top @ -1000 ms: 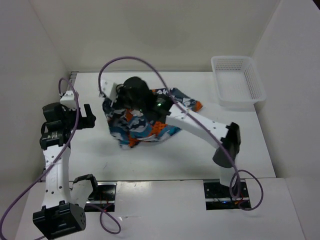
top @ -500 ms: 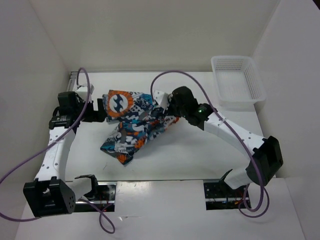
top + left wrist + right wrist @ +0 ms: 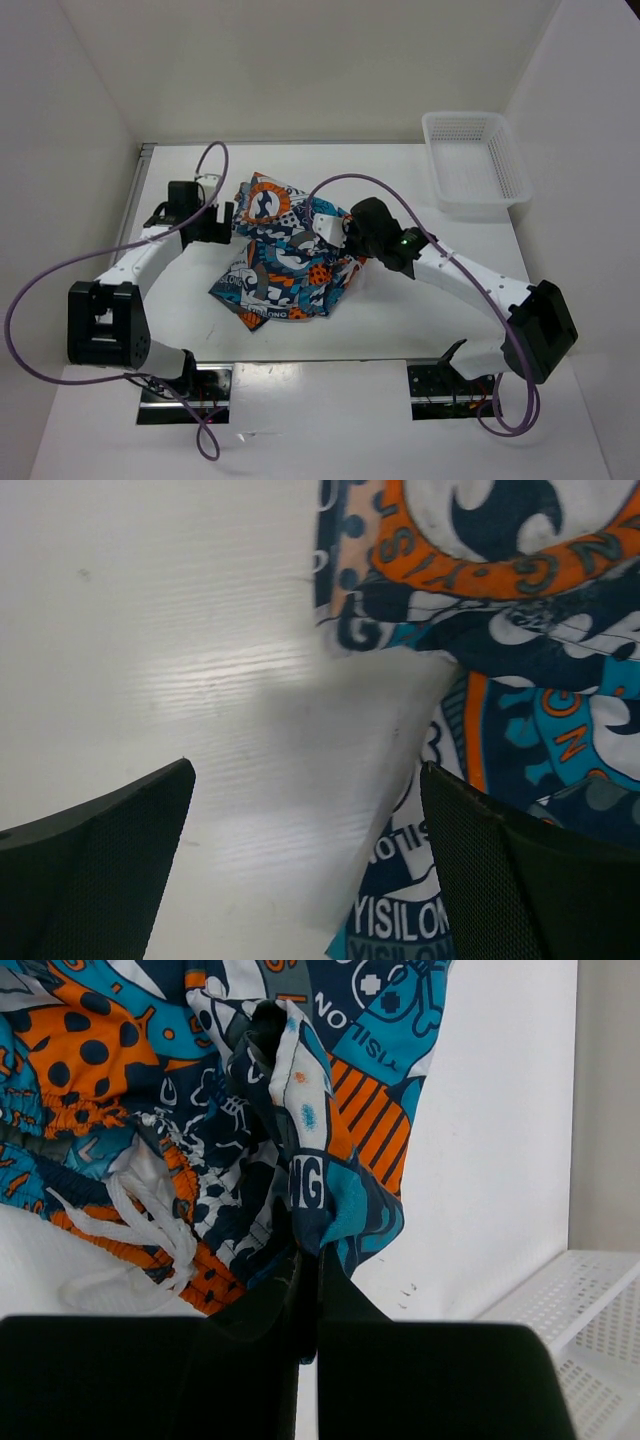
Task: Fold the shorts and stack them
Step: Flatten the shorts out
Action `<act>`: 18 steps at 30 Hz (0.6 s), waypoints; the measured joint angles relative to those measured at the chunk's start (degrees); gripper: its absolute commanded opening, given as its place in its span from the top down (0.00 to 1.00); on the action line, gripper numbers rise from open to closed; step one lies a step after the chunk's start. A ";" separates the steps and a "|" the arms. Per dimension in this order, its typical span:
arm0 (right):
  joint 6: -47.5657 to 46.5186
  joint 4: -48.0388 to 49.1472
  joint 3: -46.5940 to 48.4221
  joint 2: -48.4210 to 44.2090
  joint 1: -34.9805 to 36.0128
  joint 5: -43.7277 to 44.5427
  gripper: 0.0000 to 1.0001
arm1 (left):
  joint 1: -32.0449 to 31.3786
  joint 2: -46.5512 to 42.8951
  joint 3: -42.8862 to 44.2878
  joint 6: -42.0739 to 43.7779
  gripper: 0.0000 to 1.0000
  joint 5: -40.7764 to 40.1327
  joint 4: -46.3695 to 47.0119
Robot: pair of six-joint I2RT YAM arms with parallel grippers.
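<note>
The shorts [image 3: 285, 265] lie rumpled mid-table, soft busy-printed cloth, long axis running from the far side toward the near-left. The right gripper [image 3: 308, 1270] is pinched tight on a raised fold. The left gripper [image 3: 222, 222] gapes wide beside their far-left corner, over the smooth white table [image 3: 420, 300].

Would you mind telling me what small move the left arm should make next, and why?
I'd probably slide the left gripper sideways onto the shorts and close. Its jaws stand open over the table, cloth beside just one finger, while the right gripper pinches a fold on the other side of the crumpled cloth.
</note>
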 measured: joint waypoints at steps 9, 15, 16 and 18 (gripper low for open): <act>-0.02 0.17 -0.11 1.90 -1.70 -1.05 1.00 | -6.97 14.29 3.93 0.00 0.01 0.13 7.82; 0.37 0.15 -0.11 3.34 -3.13 -1.46 1.00 | -6.75 21.86 6.73 0.00 0.27 -1.97 10.93; 0.50 0.15 -0.11 3.45 -3.17 -1.60 1.00 | -6.75 22.47 7.23 -0.07 0.34 -2.19 10.93; 0.70 0.13 -0.09 3.67 -3.37 -1.90 1.00 | -6.75 23.54 8.28 -0.35 0.68 -2.34 11.10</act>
